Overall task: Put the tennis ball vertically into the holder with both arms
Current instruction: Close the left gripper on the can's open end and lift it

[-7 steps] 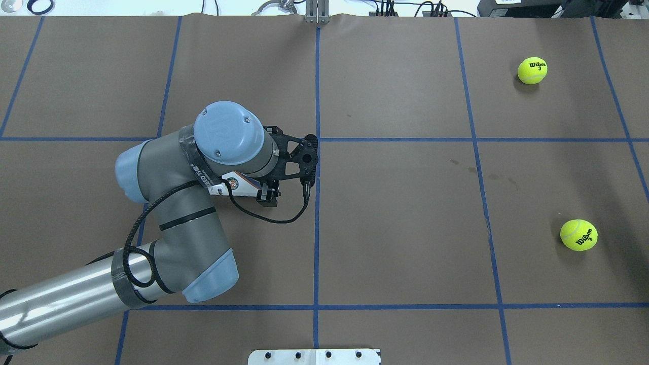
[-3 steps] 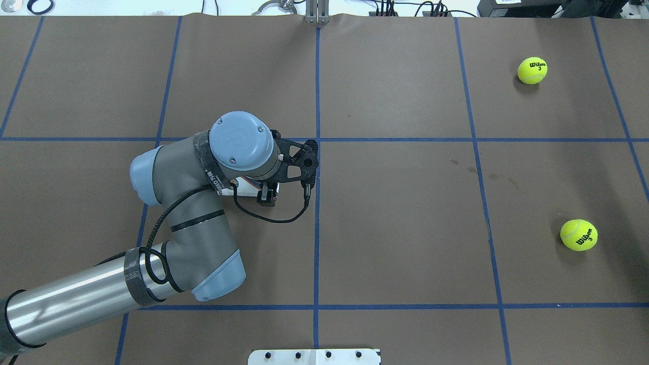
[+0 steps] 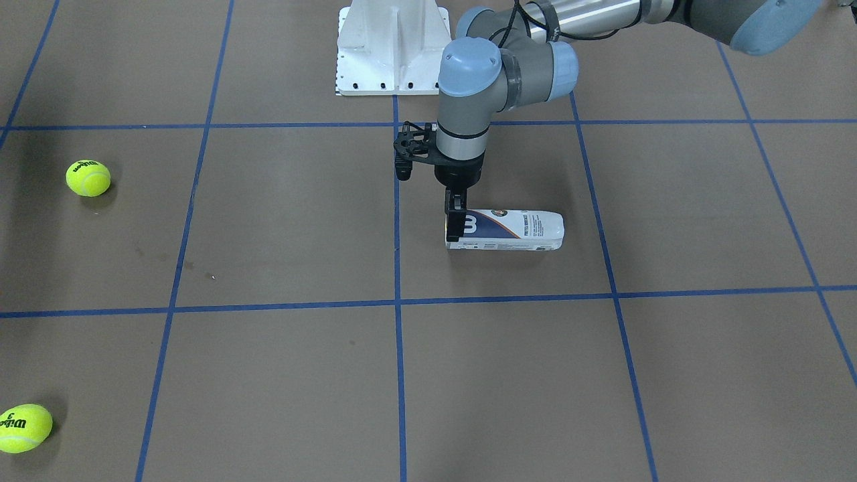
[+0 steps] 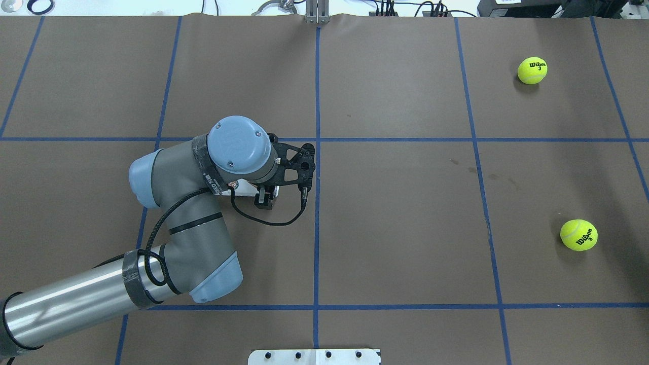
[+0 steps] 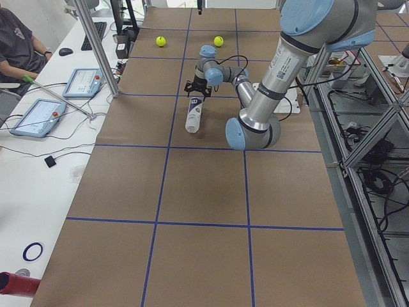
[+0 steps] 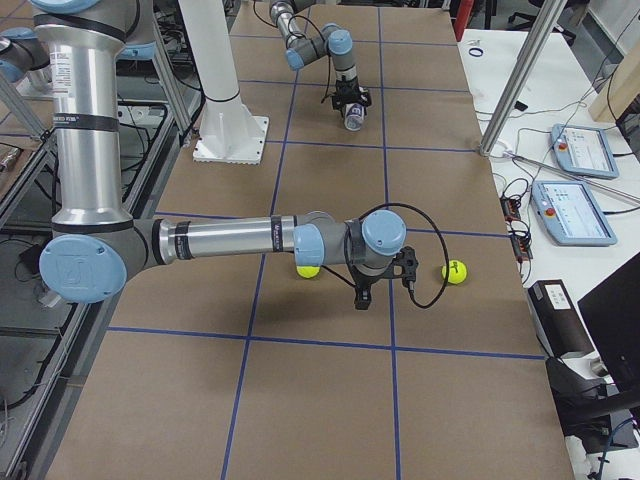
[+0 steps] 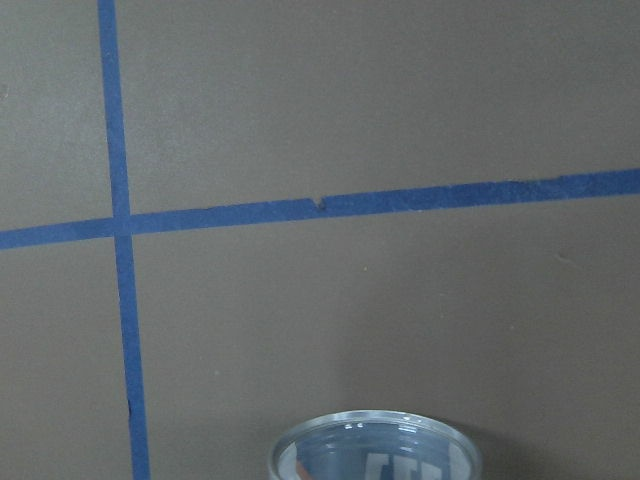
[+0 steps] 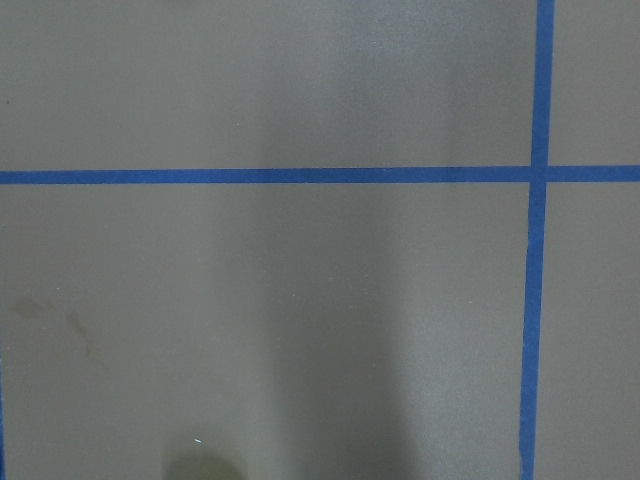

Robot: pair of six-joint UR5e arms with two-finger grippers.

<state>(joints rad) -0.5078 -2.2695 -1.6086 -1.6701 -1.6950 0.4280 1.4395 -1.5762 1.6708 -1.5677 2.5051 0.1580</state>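
The holder [image 3: 515, 231] lies on its side on the brown table, its open silver-rimmed end towards the middle tape line. It is mostly hidden under my left wrist in the overhead view [image 4: 243, 187], and its rim shows at the bottom of the left wrist view [image 7: 375, 450]. My left gripper [image 3: 455, 227] points straight down, and its jaws stand open around the holder's open end. Two yellow tennis balls [image 4: 532, 70] [image 4: 578, 234] lie far right. My right gripper [image 6: 361, 300] shows in the exterior right view and at the top edge of the left view, hanging just above the table between the balls [image 6: 308, 268] [image 6: 455, 271]. I cannot tell whether it is open or shut.
The white mounting base [image 3: 392, 47] stands at the robot's edge of the table. Blue tape lines cross the brown table cover [image 4: 405, 228]. A seated operator [image 5: 13, 38] and tablets [image 5: 38, 116] are at a side desk beyond the far edge.
My left wrist has shifted right and lowered over the holder, so it hides more of the label. The gripper has settled lower at the open end. The balls have not moved.
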